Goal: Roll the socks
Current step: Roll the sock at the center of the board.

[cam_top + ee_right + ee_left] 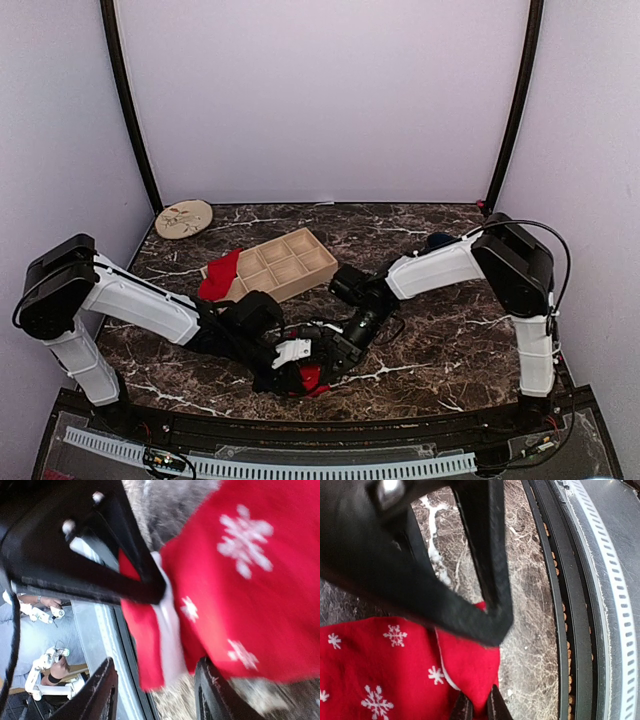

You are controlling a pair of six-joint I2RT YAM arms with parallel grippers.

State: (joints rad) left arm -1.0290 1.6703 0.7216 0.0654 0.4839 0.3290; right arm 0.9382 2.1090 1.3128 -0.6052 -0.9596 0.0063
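Note:
A red sock with white snowflakes [312, 379] lies near the table's front edge between both grippers. My left gripper [297, 368] is shut on it; in the left wrist view its fingertips [479, 709] pinch the sock's folded end [470, 670]. My right gripper [338, 358] is open. In the right wrist view its jaws [157, 692] stand wide apart, with the sock's cuff end [150, 645] hanging between them and one finger [215, 690] under the cloth [235, 580]. A second red sock [220, 275] lies on the left end of the wooden tray.
A wooden tray with several compartments [285, 265] sits mid-table behind the grippers. A round pale disc [184, 218] lies at the back left. A dark blue object [437, 240] shows behind the right arm. The table's front rail [560, 605] runs close beside the sock.

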